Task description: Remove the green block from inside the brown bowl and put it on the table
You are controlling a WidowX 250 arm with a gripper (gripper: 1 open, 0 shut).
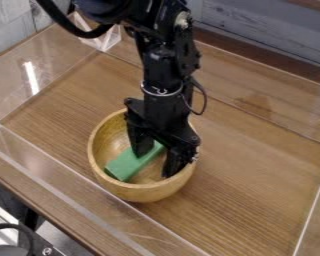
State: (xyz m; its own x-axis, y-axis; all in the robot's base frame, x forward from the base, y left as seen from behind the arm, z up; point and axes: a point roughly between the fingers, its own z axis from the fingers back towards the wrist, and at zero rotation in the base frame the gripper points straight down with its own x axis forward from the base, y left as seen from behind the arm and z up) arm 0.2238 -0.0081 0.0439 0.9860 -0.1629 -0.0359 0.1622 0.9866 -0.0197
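The pincer (157, 152) is released, its fingers spread wide and lowered into the brown bowl (107, 172), one over the green block (131, 163) and the other to its right. The block lies tilted inside the bowl. The bowl stands on the counter (243, 120), whose clear acrylic walls (43, 55) surround it.

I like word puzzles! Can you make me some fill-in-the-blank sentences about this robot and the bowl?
1. The green block lies inside the brown ____.
2. The bowl stands on a wooden ____.
3. The gripper points straight ____ into the bowl.
4. Its fingers are spread ____, one over the block and the other to its right.

Missing words: bowl, table, down, open
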